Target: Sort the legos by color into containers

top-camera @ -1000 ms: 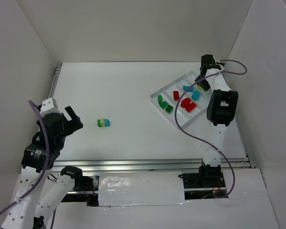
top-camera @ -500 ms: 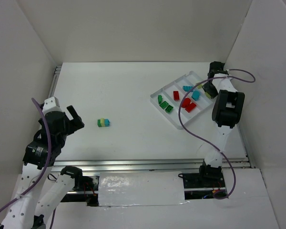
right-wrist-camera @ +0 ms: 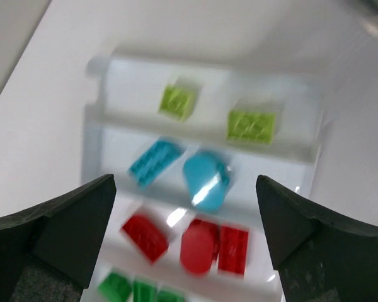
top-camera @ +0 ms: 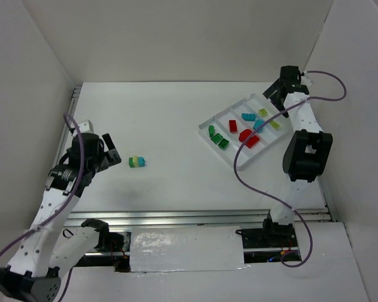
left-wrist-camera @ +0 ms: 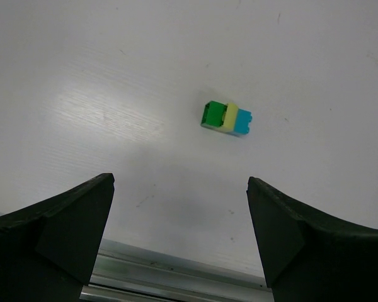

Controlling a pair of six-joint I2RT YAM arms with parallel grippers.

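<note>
A small stack of joined legos (top-camera: pixel 137 162), green, lime-yellow and cyan, lies alone on the table's left half and also shows in the left wrist view (left-wrist-camera: pixel 227 118). My left gripper (top-camera: pixel 113 150) hangs open just left of it, with nothing between its fingers (left-wrist-camera: pixel 180 182). The white tray (top-camera: pixel 219 150) at the right holds sorted bricks: green (right-wrist-camera: pixel 116 286), red (right-wrist-camera: pixel 198 245), cyan (right-wrist-camera: pixel 206 178) and lime-yellow (right-wrist-camera: pixel 251 124), each colour in its own compartment. My right gripper (top-camera: pixel 276 93) hovers open above the tray's far end, empty (right-wrist-camera: pixel 184 182).
White walls close in the table at the back and on both sides. A metal rail (top-camera: pixel 176 218) runs along the near edge. The right arm's purple cable (top-camera: pixel 239 168) loops over the tray's near corner.
My right gripper has opened and risen toward the tray's far end, and a lime-yellow brick now lies in the far compartment. My left gripper has moved right, toward the stacked bricks.
</note>
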